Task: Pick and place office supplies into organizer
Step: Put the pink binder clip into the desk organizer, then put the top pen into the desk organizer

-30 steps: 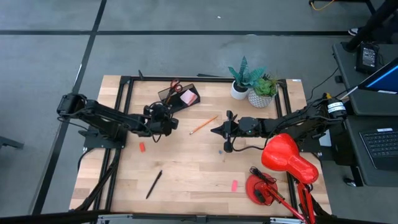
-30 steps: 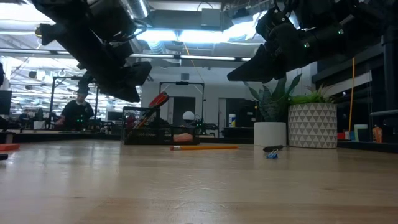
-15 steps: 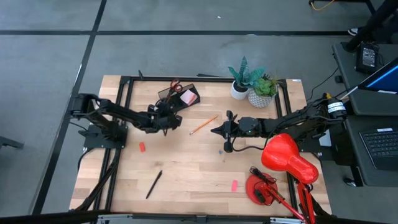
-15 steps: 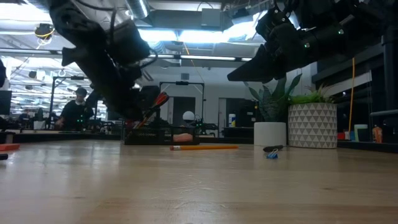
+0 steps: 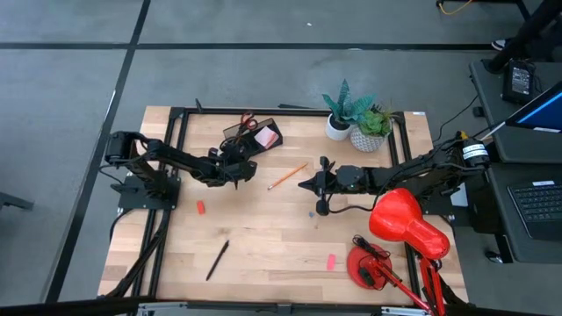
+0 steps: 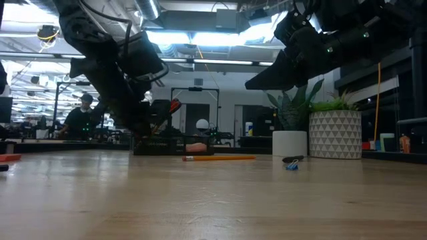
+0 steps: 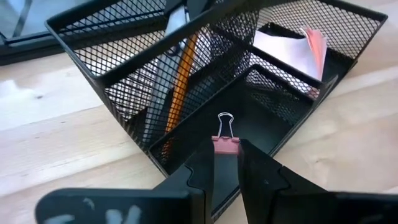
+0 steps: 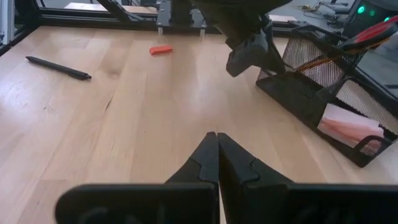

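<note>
Done: scissors [image 5: 247, 120], sticky pad [image 5: 263, 137] seen in organizer [image 5: 235, 133] | Now: pink binder clip [image 7: 225, 142] pinched by left gripper [image 7: 226, 163] above front compartment | Right gripper [image 8: 217, 144] closed, empty, mid-table | Left: pencil [image 5: 287, 176], pen [image 5: 217, 260], apparently two erasers [image 5: 200, 208].

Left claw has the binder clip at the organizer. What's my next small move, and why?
Probably open the left claw: it grips the pink binder clip directly over the low front compartment of the mesh organizer, so releasing should drop it in.
</note>
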Controlling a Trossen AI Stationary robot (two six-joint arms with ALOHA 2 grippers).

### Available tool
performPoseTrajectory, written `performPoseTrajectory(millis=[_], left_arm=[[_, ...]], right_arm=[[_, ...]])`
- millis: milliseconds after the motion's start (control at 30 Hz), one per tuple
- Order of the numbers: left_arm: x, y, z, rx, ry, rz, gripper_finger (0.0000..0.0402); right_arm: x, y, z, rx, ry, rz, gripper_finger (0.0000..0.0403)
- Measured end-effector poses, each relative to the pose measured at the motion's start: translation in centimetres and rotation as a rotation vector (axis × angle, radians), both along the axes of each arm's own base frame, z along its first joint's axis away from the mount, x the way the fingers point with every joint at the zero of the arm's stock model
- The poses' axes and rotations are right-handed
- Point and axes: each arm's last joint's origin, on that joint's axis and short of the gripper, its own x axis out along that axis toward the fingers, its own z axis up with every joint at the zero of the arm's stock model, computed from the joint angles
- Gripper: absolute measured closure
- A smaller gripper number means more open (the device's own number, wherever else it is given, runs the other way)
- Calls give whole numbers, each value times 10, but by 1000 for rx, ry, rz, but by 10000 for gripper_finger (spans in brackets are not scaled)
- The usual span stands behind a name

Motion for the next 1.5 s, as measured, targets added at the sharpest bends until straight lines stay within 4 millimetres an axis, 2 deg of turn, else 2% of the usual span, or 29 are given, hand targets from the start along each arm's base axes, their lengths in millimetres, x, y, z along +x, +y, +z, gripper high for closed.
performPoseTrajectory(millis=[267, 633, 800, 1033, 1267, 1500], left_arm=[[0, 0, 0, 4, -7, 9, 349], [0, 1, 1, 17, -34, 41, 299], [0, 1, 1, 23, -32, 43, 289], [5, -8, 4, 57, 8, -58, 295], [10, -29, 24, 135, 23, -240, 305], [4, -50, 51, 228, 68, -411, 320]], right_arm=[[0, 0, 0, 6, 2, -2, 402], [0, 0, 0, 6, 2, -2, 402], [0, 0, 0, 7, 2, -3, 402], [0, 0, -1, 12, 6, -4, 402], [-1, 0, -3, 30, 27, -10, 402], [-1, 0, -3, 32, 34, -12, 402]])
